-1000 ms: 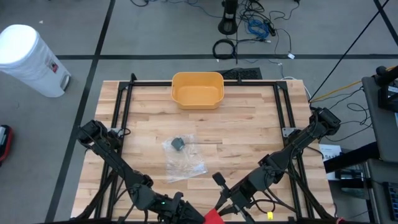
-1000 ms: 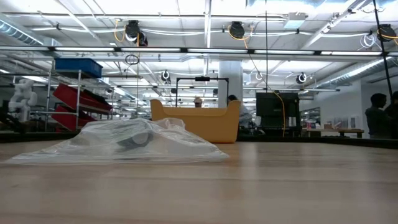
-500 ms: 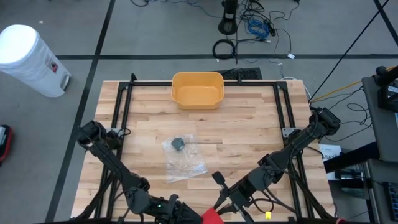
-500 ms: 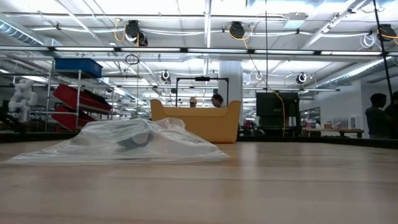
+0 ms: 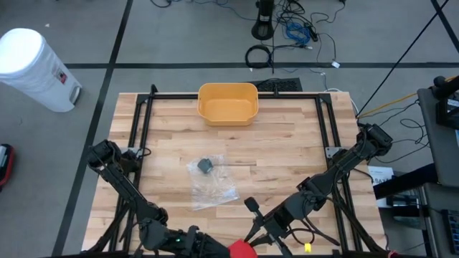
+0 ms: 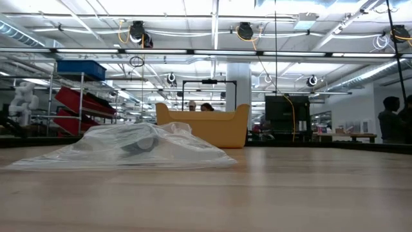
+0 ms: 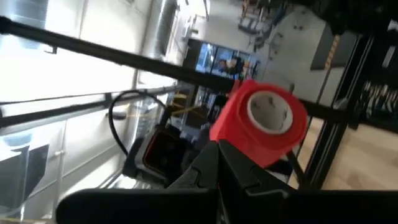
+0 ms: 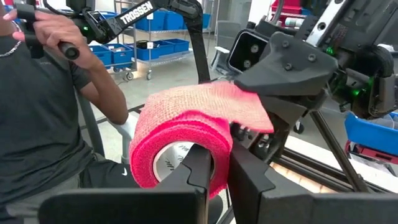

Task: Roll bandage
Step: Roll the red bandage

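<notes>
A red bandage roll point(image 8: 180, 140) with a white core point(image 7: 270, 112) hangs in the air past the table's near edge point(image 5: 240, 249), between my two grippers. My right gripper point(image 8: 217, 165) is shut on the roll. A loose flap point(image 8: 239, 106) runs from the roll's top toward my left gripper point(image 7: 217, 155), which is shut on the bandage; in the right wrist view that gripper point(image 8: 283, 74) is the dark block behind the roll. The low view shows neither gripper. My left gripper pinches the red bandage at the roll's outer edge point(image 7: 219, 134) between its shut fingertips; a loose end or the roll's outer layer, I cannot tell. The bandage is lifted clear of the table. My right gripper pinches the roll's wall point(image 8: 221, 167). One finger point(image 8: 198, 165) stands at the hollow core and the other finger point(image 8: 249, 180) outside. The fingers run about level. The roll is clear of the table, its open end toward the wrist.
A clear plastic bag point(image 5: 210, 179) with a dark grey object lies mid-table, also in the low view point(image 6: 129, 148). A yellow bin point(image 5: 227, 102) stands at the far edge. A white cylinder point(image 5: 32, 68) stands on the floor. A person point(image 8: 43, 93) is close behind the roll.
My left arm has swung a little toward the table's left along the near edge, and the red bandage has shifted slightly left with it. My right arm has kept still.
</notes>
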Robot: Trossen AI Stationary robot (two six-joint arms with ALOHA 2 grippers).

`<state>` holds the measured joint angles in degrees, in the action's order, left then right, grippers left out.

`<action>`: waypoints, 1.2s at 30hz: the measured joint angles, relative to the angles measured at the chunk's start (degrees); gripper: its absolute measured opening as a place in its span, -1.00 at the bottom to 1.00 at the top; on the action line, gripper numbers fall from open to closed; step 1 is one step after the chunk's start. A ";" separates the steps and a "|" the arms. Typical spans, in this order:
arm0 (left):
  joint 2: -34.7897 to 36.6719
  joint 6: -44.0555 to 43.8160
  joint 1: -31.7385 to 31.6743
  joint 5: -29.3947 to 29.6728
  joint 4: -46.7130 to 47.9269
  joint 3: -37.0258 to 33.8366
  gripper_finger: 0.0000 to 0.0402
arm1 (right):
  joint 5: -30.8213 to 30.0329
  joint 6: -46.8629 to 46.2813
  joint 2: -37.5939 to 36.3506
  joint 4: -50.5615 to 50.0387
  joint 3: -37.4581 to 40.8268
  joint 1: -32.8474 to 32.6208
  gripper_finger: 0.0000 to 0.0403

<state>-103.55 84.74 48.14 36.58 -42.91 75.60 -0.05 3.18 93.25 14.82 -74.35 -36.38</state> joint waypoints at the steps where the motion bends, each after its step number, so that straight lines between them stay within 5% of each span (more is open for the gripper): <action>1: 0.00 0.10 0.00 0.61 0.20 -0.01 -0.99 | 0.00 0.00 0.00 0.01 0.00 0.00 -0.86; 25: -0.08 -0.34 0.01 7.14 3.45 0.01 -0.99 | 0.02 0.46 0.00 0.69 0.00 -0.04 -0.86; 36: -0.08 1.32 2.30 7.58 5.93 0.04 -0.64 | 0.45 0.50 -0.02 0.86 -0.02 -0.15 -0.86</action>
<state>-103.64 86.06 50.44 44.16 -36.98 75.64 0.40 3.68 93.23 15.68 -74.37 -36.53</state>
